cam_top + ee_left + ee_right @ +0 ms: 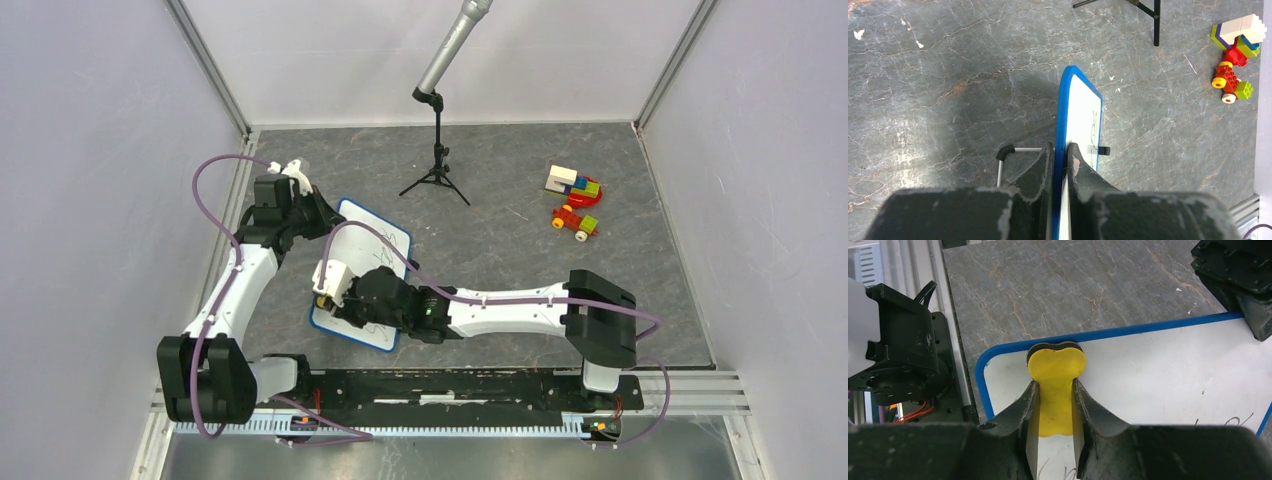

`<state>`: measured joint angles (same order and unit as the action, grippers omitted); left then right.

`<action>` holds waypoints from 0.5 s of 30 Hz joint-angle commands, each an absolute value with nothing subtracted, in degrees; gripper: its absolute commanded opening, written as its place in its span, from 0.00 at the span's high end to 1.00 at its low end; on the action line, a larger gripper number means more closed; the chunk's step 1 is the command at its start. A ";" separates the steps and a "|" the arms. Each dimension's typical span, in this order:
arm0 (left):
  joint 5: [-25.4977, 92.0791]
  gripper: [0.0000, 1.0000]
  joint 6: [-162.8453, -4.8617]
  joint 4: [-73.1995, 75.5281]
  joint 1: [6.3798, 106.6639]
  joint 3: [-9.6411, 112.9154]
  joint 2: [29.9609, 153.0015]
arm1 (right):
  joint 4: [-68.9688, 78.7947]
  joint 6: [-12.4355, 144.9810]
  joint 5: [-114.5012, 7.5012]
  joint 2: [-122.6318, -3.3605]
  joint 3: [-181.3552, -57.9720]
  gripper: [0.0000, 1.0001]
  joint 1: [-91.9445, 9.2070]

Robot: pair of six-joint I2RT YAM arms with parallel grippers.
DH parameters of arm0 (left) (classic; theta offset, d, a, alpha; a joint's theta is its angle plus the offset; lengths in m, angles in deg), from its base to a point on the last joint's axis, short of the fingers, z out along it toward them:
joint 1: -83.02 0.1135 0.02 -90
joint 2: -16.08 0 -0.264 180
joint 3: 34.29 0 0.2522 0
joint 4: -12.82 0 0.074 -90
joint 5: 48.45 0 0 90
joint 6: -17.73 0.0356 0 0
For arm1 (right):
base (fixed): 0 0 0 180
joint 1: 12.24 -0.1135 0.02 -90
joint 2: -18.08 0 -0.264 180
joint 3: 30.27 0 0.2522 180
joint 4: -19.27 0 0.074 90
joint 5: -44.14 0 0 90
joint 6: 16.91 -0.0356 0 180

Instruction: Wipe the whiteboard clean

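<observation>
Grey marbled tabletop (pixel 520 230): whiteboard (pixel 375 235) is found left of centre, its far edge clamped tight by the left gripper (pixel 1060 150). Yellow eraser (pixel 1055 360) is pinched by the right gripper (pixel 1055 385) at a board corner.

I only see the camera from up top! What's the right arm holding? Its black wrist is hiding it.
Observer: The right tool is shut on a yellow eraser with a black underside, pressed against the whiteboard near a blue corner.
Operator: Is the board clean there?
Observer: Around the eraser it looks plain white. Thin black scribbles show lower down in the right wrist view.
Operator: And what's the left arm doing?
Observer: The left tool is pinched shut on the board's blue edge, with one finger on each side.
</observation>
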<state>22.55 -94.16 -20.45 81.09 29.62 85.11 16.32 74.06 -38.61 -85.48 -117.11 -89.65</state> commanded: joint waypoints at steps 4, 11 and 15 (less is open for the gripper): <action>27.92 0.98 -96.09 -22.81 80.53 28.69 84.53 | 19.74 71.86 -41.85 -84.30 -107.90 0.84 -91.59; 27.56 0.98 -96.18 -22.27 80.51 28.10 83.22 | 16.02 71.27 -36.79 -81.61 -102.20 0.84 -92.06; 27.83 0.98 -96.18 -21.94 80.45 27.84 82.54 | 13.67 72.58 -35.39 -82.30 -107.76 0.84 -93.34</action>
<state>23.07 -94.19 -20.08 80.93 28.92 84.02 21.15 72.07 -36.36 -81.11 -104.37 -91.70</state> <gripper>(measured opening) 0.140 0.300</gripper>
